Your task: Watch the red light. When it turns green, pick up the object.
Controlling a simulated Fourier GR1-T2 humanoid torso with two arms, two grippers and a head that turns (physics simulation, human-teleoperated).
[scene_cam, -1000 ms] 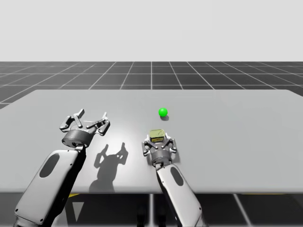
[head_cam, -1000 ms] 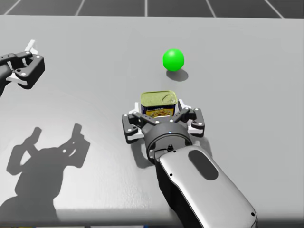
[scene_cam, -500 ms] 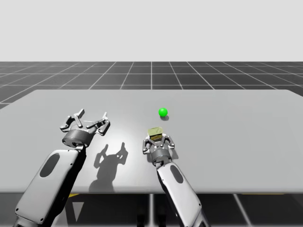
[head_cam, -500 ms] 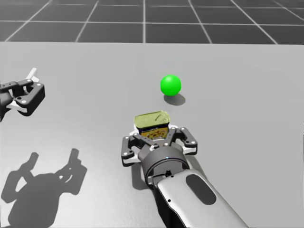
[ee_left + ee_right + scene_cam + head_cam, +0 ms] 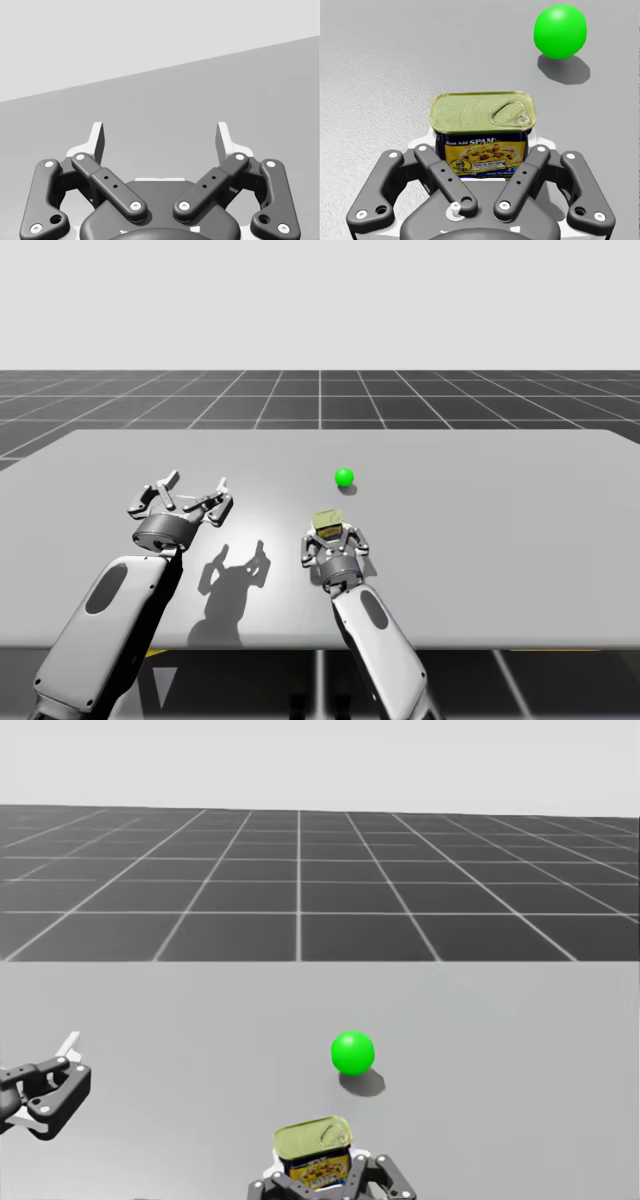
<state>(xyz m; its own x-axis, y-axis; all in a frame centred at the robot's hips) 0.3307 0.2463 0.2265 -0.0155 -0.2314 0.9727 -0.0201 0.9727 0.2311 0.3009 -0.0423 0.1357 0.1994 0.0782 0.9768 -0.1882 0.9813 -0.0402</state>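
The green light (image 5: 560, 31) is lit, so the pick is allowed. The rectangular can (image 5: 482, 112), with a gold lid and a blue-and-yellow side, sits between the fingers of the right gripper (image 5: 482, 150), which is closed narrow onto two opposite sides and holds it. In the high view the can is near the middle of the table (image 5: 500, 500). The light is at 1 o'clock from it, near but apart. The left gripper (image 5: 160, 142) is at 9 o'clock from the can, well apart, spread wide and holding nothing.

Risks, as a judgement: the grip looks low on the can, so a fast lift could let it pivot or slide out along its smooth metal walls. The can looks slightly tilted in the high view, and an uneven bite would twist it. A swing toward 1 o'clock could knock the light.

Hard to make out: the link bars hide the pad contact. The can's bottom edge is covered, so whether it is off the table cannot be told. The head view cuts off both grippers at its edges.
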